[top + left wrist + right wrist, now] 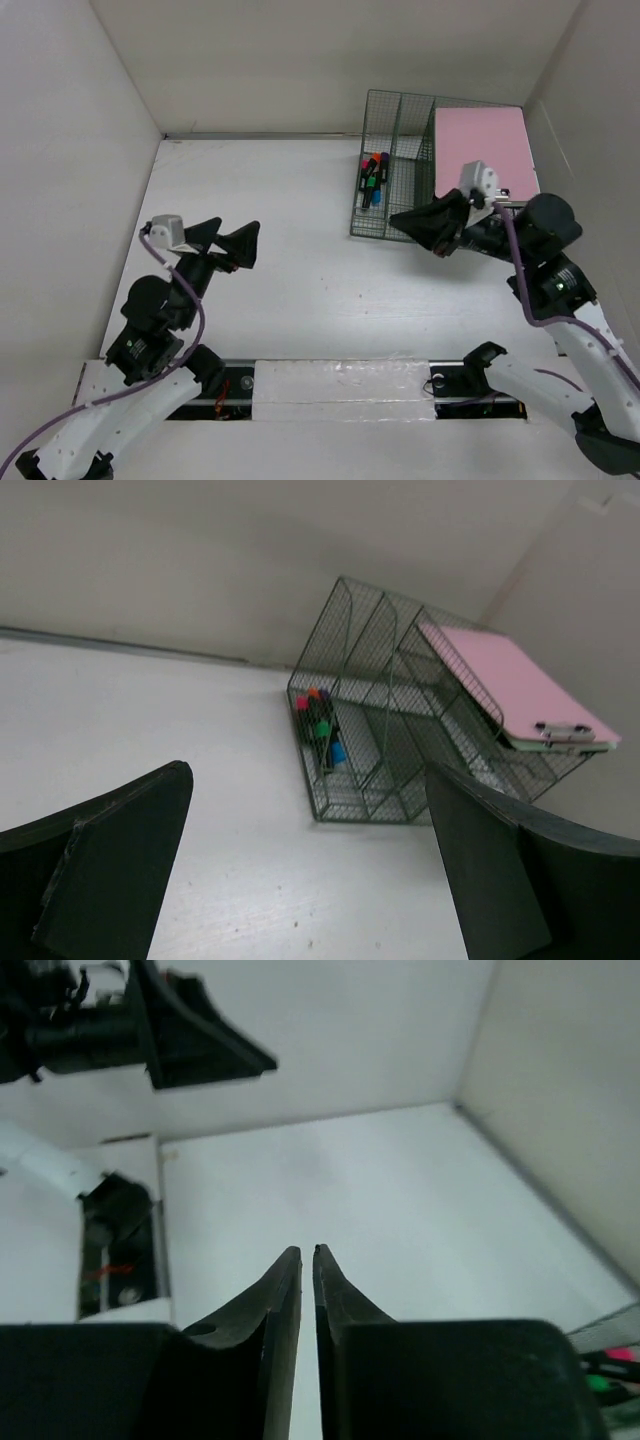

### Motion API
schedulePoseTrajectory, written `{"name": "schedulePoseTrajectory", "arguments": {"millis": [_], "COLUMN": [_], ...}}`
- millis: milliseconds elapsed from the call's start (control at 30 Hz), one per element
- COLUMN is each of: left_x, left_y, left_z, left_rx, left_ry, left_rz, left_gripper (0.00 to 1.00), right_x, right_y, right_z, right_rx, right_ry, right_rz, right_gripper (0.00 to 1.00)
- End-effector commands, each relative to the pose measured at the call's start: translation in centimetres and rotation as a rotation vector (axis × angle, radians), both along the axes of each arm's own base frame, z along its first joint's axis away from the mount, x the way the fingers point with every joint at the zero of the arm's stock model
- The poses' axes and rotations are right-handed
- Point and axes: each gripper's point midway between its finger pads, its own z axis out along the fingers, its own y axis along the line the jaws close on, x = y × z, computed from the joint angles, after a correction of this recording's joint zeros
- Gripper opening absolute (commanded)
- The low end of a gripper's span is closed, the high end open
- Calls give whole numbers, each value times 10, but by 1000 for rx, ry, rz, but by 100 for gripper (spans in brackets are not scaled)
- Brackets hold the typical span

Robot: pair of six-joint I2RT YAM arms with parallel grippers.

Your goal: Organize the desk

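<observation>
The desk (280, 200) is a plain white tabletop. A green wire-mesh organizer (395, 170) stands at its back right, holding several coloured markers (372, 178) in a left slot and a pink clipboard (480, 150) on its right side. My left gripper (238, 226) is open and empty above the desk's left half. In the left wrist view its gripper (308, 775) frames the organizer (380, 720), the markers (318, 720) and the clipboard (520, 685). My right gripper (395, 220) is shut and empty, just in front of the organizer. In the right wrist view its gripper (307, 1251) points over the bare desk (400, 1190).
Upright white walls (90, 120) enclose the desk on the left, back and right. The left arm (150, 1020) shows at the top left of the right wrist view. The arm bases and a taped strip (340, 380) lie along the near edge.
</observation>
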Motion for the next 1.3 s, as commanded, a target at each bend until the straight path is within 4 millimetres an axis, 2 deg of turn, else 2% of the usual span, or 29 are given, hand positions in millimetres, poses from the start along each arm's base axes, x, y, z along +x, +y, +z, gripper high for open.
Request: {"name": "schedulePoseTrajectory", "arguments": {"millis": [0,33,100,133,167,267,333,367,467,700,1067,1267], "left_x": [-8,-10,-15,-16,-16,-16,-13,-13,-10,-8,-6,-5], "left_y": [23,26,30,30,31,27,26,25,24,20,12,7], "left_z": [24,26,28,29,31,30,29,29,28,26,20,18], "left_rx": [-91,-102,-112,-118,-119,-107,-94,-95,-86,-71,-36,-27], "left_ry": [-110,-121,-142,-148,-156,-154,-140,-139,-130,-128,-109,-105], "left_rz": [74,78,78,80,79,67,68,68,71,59,31,12], "left_gripper": [99,99,99,99,99,99,99,99,99,99,99,99], "right_x": [-33,-35,-36,-39,-37,-42,-42,-49,-55,-52,-42,-37], "right_y": [24,29,38,44,50,65,71,75,79,75,82,86], "right_z": [-26,-39,-63,-74,-87,-109,-114,-116,-113,-104,-106,-93], "right_rx": [-79,-111,-154,-177,-207,-278,-303,-315,-318,-301,-297,-266], "right_ry": [-20,-4,45,69,103,130,125,122,99,67,65,26], "right_rz": [232,263,298,318,327,348,333,350,354,327,301,289], "right_gripper": [17,28,42,52,56,63,65,65,65,65,65,65]}}
